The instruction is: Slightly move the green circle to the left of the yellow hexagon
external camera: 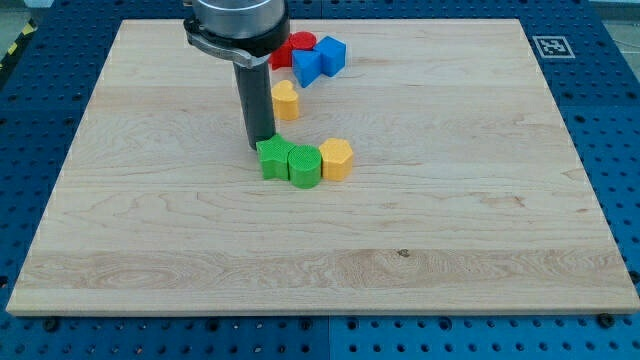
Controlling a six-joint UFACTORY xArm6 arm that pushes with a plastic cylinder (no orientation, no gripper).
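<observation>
Near the frame's centre on the pale wood-grain worktop (420,250), three ridged blocks touch in a row: green star-like block (271,158), green circle (304,165), yellow hexagon (337,159). My tip (258,146) touches the star block's upper edge; no claw shows. Farther up sit a yellow block (285,100), two blue blocks (320,59) and two red blocks (294,47).

A large pale wooden board with visible grain (450,200) fills most of the frame. Around it lies a blue perforated metal table surface (610,90), seen along the left, right and bottom edges. A small black-and-white square marker (552,45) sits at the upper right. Yellow-black hazard striping (18,40) shows at the upper left. Lighting is even and bright.
</observation>
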